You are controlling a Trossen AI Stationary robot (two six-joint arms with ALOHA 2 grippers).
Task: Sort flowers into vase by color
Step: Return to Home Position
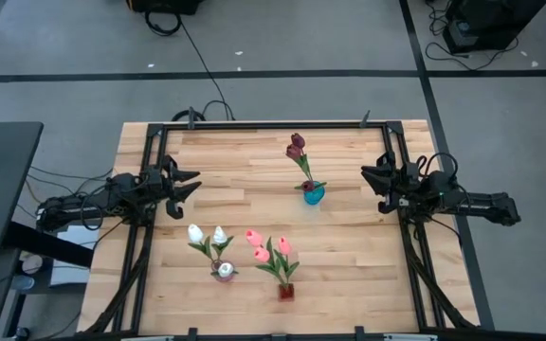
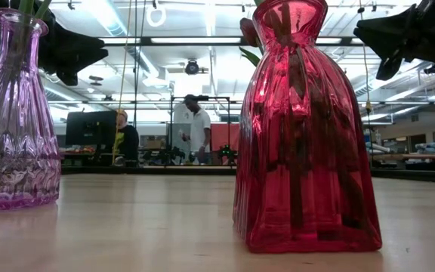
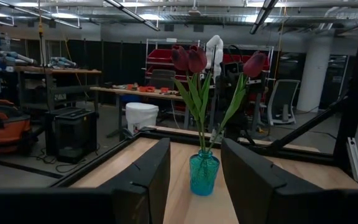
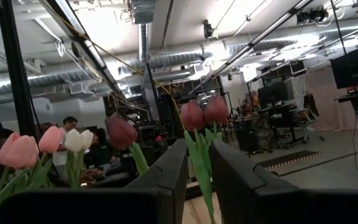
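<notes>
Far vase (image 1: 313,194) stands on bench (image 1: 245,161) betw. left claw (image 1: 190,186) & right claw (image 1: 372,178), nearer the right. Two more by front edge, side by side: near-left vase (image 1: 223,272), near-right vase (image 1: 286,291). Flowers (image 1: 297,145) in each.

left arm (image 1: 93,204), right arm (image 1: 472,201), both black and jointed — broad, flat matte fingers (image 3: 148,180)

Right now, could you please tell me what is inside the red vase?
The red vase holds three pink flowers, heads fanned above its mouth. Their stems show as dark lines through the glass; the stem ends cannot be made out.
</notes>
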